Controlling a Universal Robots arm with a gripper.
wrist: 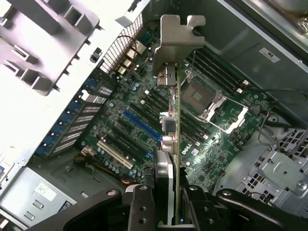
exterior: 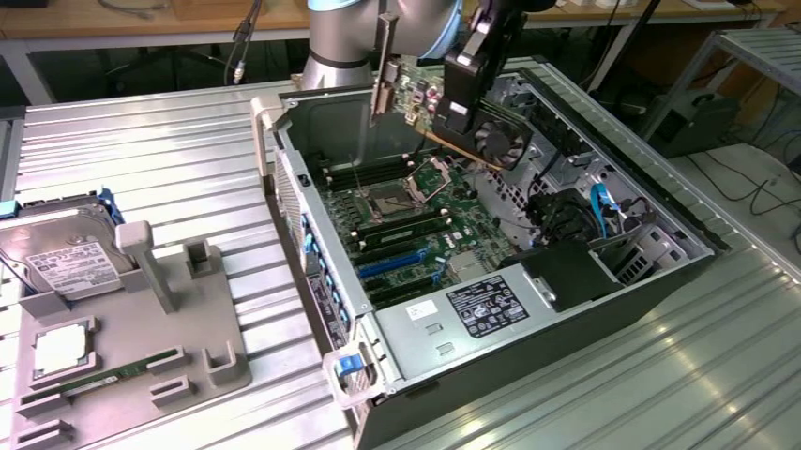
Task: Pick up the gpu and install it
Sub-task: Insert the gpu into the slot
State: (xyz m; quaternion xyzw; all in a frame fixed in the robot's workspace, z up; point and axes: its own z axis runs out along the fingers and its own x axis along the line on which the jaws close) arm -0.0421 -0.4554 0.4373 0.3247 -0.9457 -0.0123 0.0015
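A ribbed metal table [exterior: 150,159] is carrying an open computer case [exterior: 419,370] lying on its side, with the green motherboard [exterior: 419,234] facing up inside it. At the exterior view's left, a grey fixture [exterior: 188,328] is holding a silver hard drive [exterior: 63,258] and a narrow memory stick [exterior: 113,380]. The robot arm is reaching in over the far end of the case, and its gripper [exterior: 459,117] is clamping the gpu [exterior: 419,98] from above, the fingers [wrist: 140,204] drawn partway in and pressing on both faces of the thin card. The gpu is hanging in the air above the motherboard, clear of it and standing on edge. In the exterior view its long axis is running from the exterior view's left to the right, sloping down toward the right. The silver bracket [exterior: 379,70] is standing upright at the left end, near the case's rear wall, and the black fan [exterior: 504,142] is sitting at the lower right end. In the wrist view the card [wrist: 177,120] is showing edge-on, with the bracket [wrist: 179,33] at the end away from the fingers, over the CPU socket [wrist: 204,96] and memory slots. The blue slot [wrist: 142,125] is lying just beside that line.
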